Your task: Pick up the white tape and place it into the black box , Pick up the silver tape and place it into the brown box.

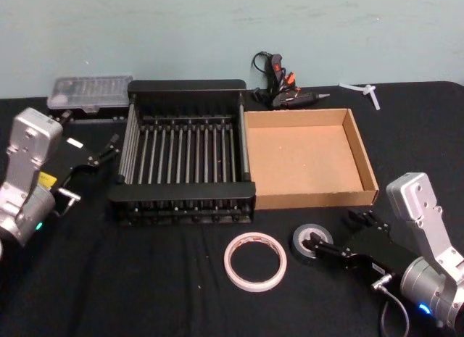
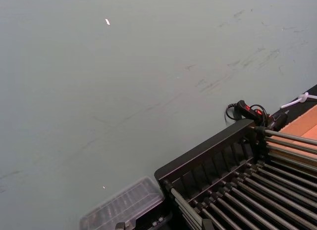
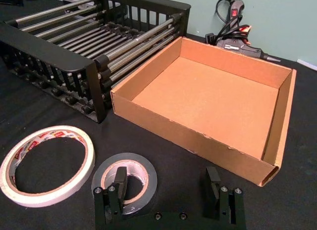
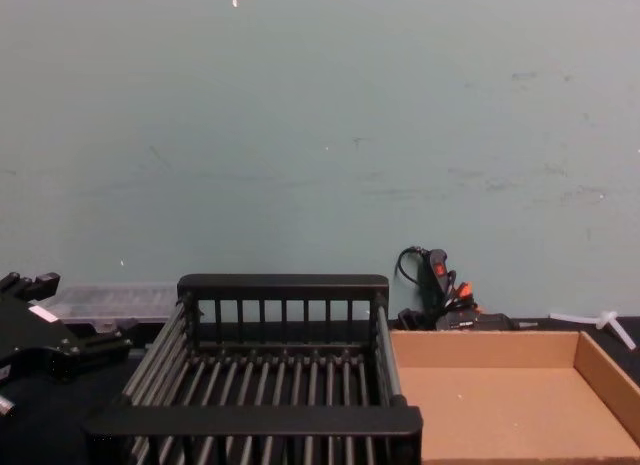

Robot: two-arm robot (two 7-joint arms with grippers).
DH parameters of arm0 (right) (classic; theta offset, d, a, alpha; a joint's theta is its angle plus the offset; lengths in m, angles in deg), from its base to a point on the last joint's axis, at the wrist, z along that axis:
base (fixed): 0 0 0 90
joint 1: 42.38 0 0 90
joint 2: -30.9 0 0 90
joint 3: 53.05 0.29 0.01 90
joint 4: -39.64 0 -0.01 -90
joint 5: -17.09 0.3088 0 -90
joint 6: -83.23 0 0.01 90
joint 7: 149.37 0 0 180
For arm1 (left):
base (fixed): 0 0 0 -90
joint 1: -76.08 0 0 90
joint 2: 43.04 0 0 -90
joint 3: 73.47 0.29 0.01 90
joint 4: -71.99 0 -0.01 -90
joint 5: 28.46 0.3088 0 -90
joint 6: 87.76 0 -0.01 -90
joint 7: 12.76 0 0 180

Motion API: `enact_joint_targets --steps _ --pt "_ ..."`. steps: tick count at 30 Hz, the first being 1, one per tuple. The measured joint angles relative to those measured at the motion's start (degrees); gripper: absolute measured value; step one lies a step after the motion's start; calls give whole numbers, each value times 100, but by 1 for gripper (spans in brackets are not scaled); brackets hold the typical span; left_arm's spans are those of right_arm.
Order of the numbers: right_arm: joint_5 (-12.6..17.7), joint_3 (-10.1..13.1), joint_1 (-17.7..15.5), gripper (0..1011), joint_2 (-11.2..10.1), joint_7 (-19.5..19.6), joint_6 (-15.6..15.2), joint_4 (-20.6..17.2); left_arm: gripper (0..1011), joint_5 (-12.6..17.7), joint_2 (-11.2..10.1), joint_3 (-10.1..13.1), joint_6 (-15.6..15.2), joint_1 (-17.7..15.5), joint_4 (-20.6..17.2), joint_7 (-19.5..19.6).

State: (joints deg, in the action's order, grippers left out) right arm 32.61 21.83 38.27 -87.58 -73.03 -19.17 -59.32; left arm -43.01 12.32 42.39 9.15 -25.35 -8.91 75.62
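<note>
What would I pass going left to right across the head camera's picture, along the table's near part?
Left gripper → white tape → silver tape, one jaw inside its core → right gripper.

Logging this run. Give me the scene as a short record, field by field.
white tape: flat on the table, in front of the black box
silver tape: flat on the table, right of the white tape
brown box: empty, against the black box's right side
black box: empty
right gripper: open, one finger inside the silver tape's core
left gripper: left of the black box, holding nothing
</note>
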Motion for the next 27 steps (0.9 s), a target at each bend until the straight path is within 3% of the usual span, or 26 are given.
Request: enact_joint_targets --steps 16,27 --pt "-188 118 30 1002 227 -90 -86 105 1001 0 0 0 0 0 0 0" --pt "-181 110 29 1002 213 -88 -84 102 1001 0 0 0 0 0 0 0"
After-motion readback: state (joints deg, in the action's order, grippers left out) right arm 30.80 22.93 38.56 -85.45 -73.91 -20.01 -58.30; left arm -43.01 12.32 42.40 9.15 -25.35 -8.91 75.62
